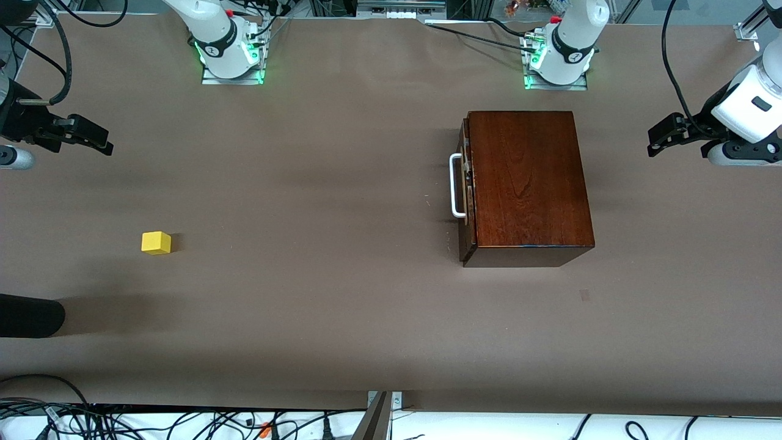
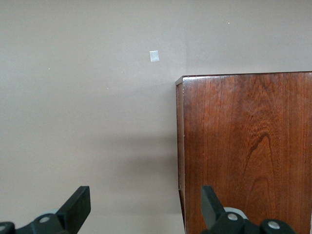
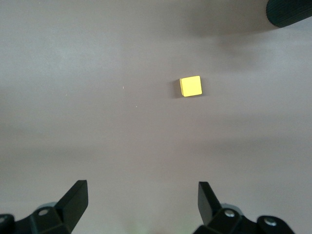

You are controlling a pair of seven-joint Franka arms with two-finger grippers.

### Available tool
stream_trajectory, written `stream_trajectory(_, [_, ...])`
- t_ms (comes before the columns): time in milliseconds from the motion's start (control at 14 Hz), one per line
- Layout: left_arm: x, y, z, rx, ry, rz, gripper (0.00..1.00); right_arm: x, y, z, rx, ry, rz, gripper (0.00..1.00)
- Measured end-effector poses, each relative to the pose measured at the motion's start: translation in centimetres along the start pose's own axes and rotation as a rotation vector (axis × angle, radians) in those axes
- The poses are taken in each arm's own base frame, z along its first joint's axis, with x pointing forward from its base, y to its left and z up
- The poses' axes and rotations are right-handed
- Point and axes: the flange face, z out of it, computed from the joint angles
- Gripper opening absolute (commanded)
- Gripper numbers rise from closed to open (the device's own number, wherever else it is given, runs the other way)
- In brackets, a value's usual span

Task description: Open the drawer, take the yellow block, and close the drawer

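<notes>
The dark reddish-brown wooden box stands toward the left arm's end of the table. Its drawer is pushed in, and the white bar handle faces the table's middle. The yellow block lies on the bare table toward the right arm's end, well away from the box. My right gripper hangs open over that end; its wrist view shows the yellow block ahead of the open right gripper. My left gripper hangs open beside the box, and its wrist view has the box at the left gripper.
A black rounded object juts in at the right arm's end, nearer the front camera than the block. A small pale patch marks the table near the box. Cables run along the table's front edge.
</notes>
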Motion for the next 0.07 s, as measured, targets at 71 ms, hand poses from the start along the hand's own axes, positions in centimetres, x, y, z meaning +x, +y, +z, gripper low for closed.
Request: stream_trajectory(71, [0.00,0.00,0.00,0.000,0.000,0.000,1.00,0.00,0.00,0.00,0.000,0.000,0.000,1.00])
